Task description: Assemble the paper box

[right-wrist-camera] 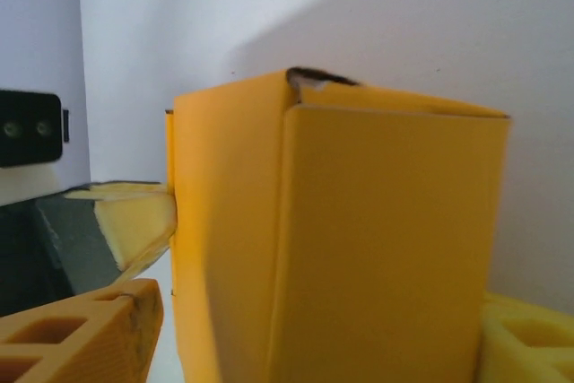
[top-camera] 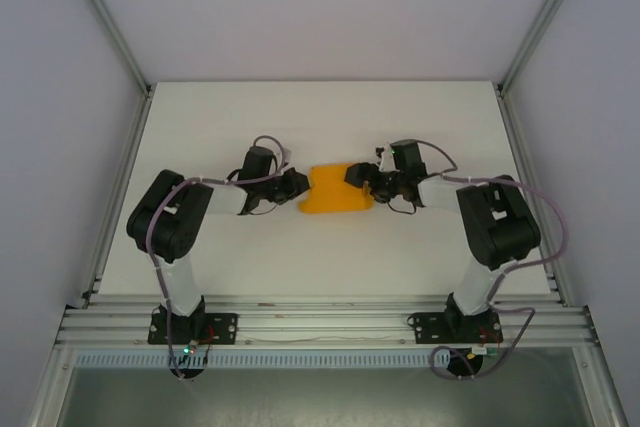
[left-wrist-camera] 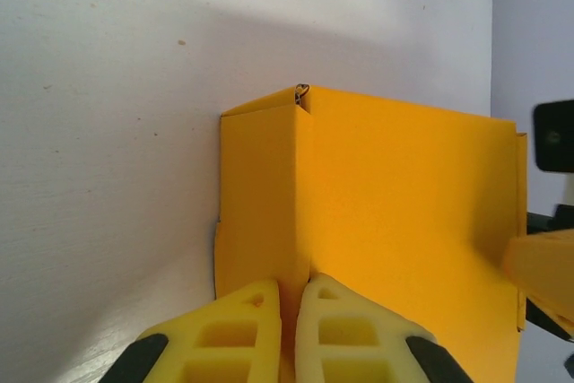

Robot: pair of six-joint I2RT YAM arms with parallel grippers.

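From above, the paper box (top-camera: 338,192) sits mid-table (top-camera: 300,117), between the left hand (top-camera: 299,188) and the right hand (top-camera: 366,179). At the left wrist, the left hand (left-wrist-camera: 289,293) is pinched together on a near fold of the paper box (left-wrist-camera: 404,221). At the right wrist, the right hand (right-wrist-camera: 320,311) straddles the paper box (right-wrist-camera: 359,239), fingers apart. I cannot tell whether they press it. The inside of the box is hidden.

The left arm (top-camera: 178,222) and right arm (top-camera: 497,219) have white links, bulky black joint housings and black base plates (top-camera: 225,327). Grey-lilac cables (top-camera: 556,219) loop along each. The left gripper (left-wrist-camera: 292,286) and right gripper (right-wrist-camera: 323,307) carry yellow plastic fingers (left-wrist-camera: 235,334) moulded with rectangular pockets and dark insets.
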